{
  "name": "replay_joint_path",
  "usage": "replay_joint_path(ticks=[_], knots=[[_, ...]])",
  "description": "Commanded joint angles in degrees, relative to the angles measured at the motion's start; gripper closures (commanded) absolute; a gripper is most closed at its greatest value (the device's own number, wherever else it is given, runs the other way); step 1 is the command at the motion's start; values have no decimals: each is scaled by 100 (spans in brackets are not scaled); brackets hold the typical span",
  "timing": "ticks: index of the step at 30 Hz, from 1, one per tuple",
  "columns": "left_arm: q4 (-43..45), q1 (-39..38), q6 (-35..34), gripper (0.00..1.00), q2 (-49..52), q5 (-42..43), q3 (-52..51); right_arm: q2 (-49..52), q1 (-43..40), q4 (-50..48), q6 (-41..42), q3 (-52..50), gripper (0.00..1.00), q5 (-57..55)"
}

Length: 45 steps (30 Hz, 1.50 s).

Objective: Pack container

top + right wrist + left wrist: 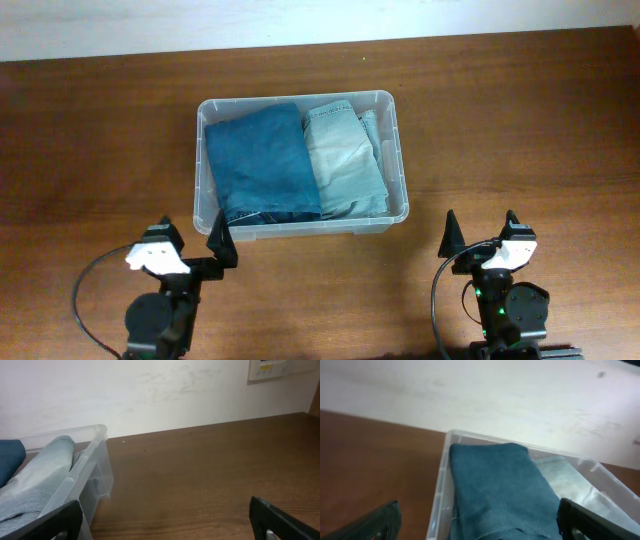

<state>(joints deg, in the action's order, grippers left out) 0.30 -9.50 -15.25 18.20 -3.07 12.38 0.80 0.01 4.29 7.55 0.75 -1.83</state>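
The container (297, 103) is a clear plastic bin in the middle of the brown table. Folded dark blue jeans (260, 163) fill its left half and folded pale blue jeans (344, 160) fill its right half. My left gripper (192, 236) is open and empty at the bin's near left corner. My right gripper (481, 228) is open and empty to the right of the bin's near corner. The left wrist view shows the bin's rim (439, 491) and the dark jeans (500, 485). The right wrist view shows the bin's right wall (92, 467) and the pale jeans (42, 472).
A white wall (150, 390) runs behind the table's far edge, with a small panel (270, 367) on it at the right. Bare brown tabletop (530, 140) lies to the right of the bin and more of it (90, 150) to the left.
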Motion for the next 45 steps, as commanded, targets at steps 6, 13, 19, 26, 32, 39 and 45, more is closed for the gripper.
replay_joint_path(ticks=[6, 13, 19, 26, 32, 39, 45], knots=[[188, 35, 1001, 1, -544, 393, -577, -59, 42, 24, 39, -44, 2, 11], [181, 208, 1062, 1, -962, 400, -866, -59, 39, 24, 39, -44, 2, 9], [-68, 365, 1062, 1, -1226, 376, -979, -59, 42, 24, 42, -44, 2, 11], [-625, 555, 1108, 1, -1714, 372, -979, -59, 42, 24, 42, -44, 2, 11], [-820, 566, 1106, 0, -1792, 131, -979, -59, 39, 24, 39, -44, 2, 11], [-935, 566, 1104, 1, -1792, 15, -979, -59, 39, 24, 39, -44, 2, 11], [-938, 566, 1104, 1, -1790, 31, -979, -59, 42, 24, 39, -44, 2, 11]])
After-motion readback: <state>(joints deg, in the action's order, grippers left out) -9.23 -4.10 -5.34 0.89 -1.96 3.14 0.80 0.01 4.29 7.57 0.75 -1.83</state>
